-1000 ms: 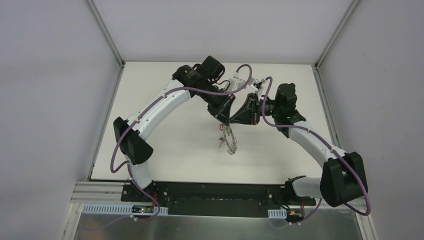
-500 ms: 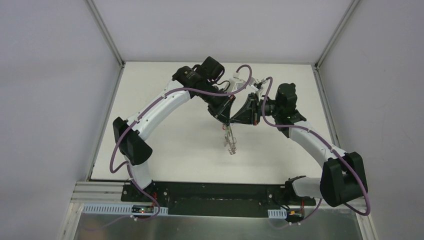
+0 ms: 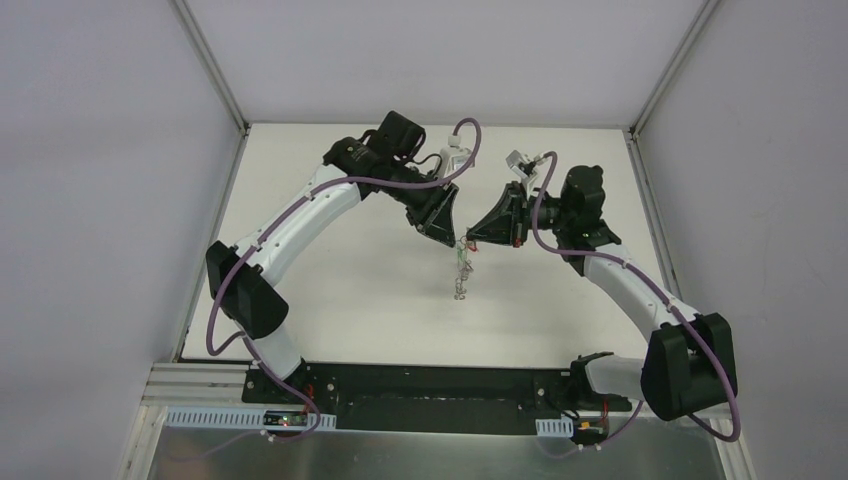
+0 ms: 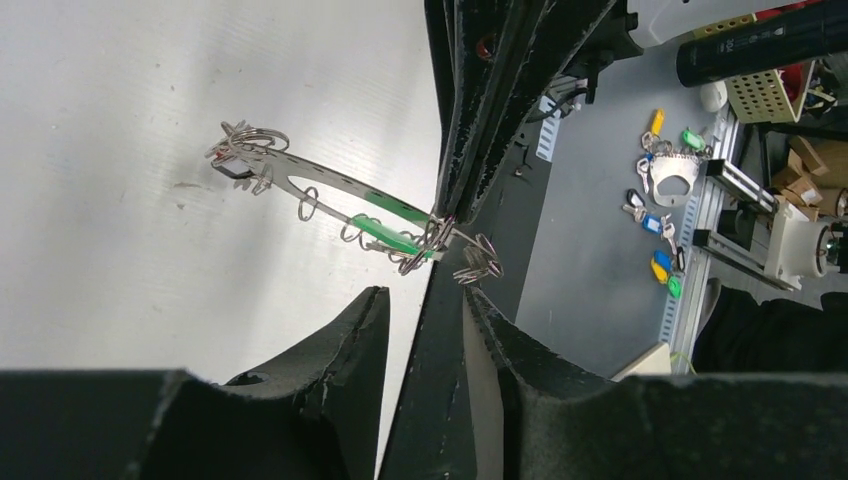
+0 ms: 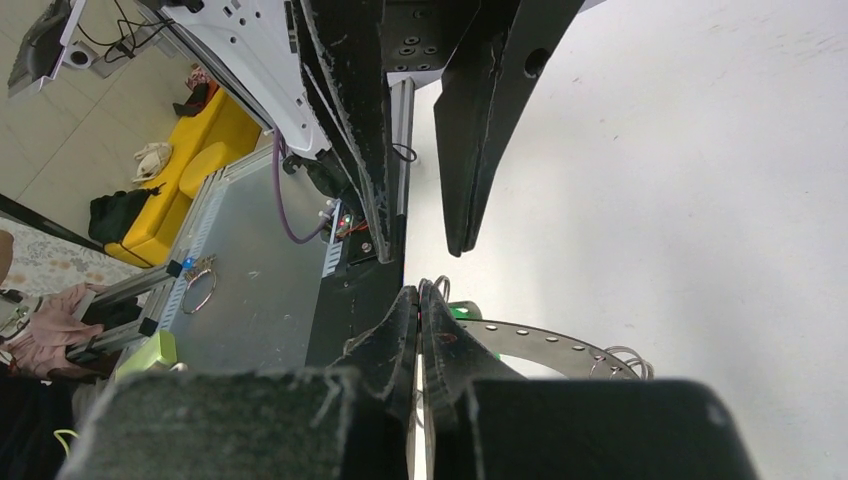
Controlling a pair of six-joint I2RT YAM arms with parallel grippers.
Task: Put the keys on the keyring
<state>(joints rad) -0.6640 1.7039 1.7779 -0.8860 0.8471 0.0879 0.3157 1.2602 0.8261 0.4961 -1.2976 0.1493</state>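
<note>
1. Right gripper [image 5: 418, 295]: the fingers are pressed together on the rim of the keyring [image 4: 330, 185]. The pinch point sits just beside the green part of the ring itself.

2. Left gripper [image 4: 422, 295]: the fingers are spread, with nothing between them. The tips stand near the right gripper's tips but apart from them, and they do not touch the ring.

3. Keyring: it is carried by the right gripper alone. In the top view it hangs edge-down from that pinch, above the table [image 3: 330, 270]. Small wire loops [image 4: 310, 203] line its rim, and a cluster of them is gathered at the far end.

4. Hazards from this state:
- Slip. The ring is held on a narrow strip of flat metal, and its weight hangs away from the pinch. Any jolt is likely to rotate it in the grip or drop it to the table.
- Collision. The two sets of fingertips work close together, so a misjudged approach by the left gripper can knock the ring loose.
- Snagging. A spread finger can catch a wire loop and drag the ring.
</note>
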